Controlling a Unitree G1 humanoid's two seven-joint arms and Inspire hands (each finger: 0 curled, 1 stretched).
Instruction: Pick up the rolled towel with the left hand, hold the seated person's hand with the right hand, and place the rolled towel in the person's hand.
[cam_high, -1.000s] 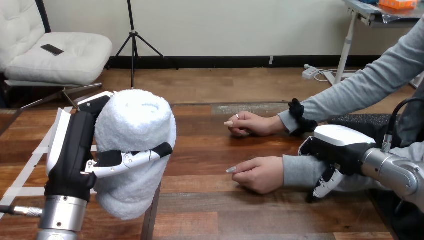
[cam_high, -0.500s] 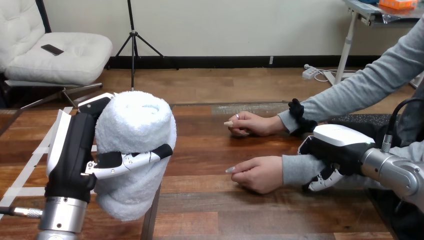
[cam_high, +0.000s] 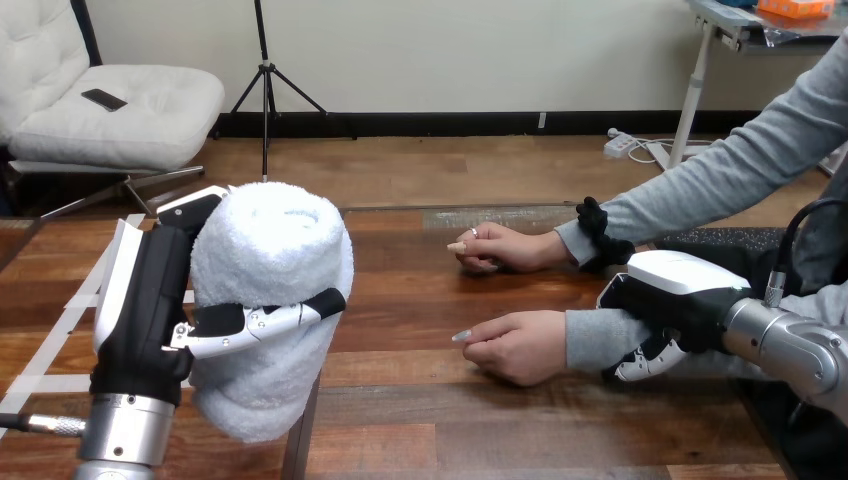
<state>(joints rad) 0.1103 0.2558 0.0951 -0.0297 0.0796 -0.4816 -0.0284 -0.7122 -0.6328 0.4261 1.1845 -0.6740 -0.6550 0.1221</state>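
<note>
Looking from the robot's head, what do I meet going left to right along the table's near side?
The left robot hand → rolled towel it holds → person's nearer hand → right robot hand.

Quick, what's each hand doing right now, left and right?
Left hand: closed round the rolled towel.
Right hand: fingers curled round the person's forearm.
</note>
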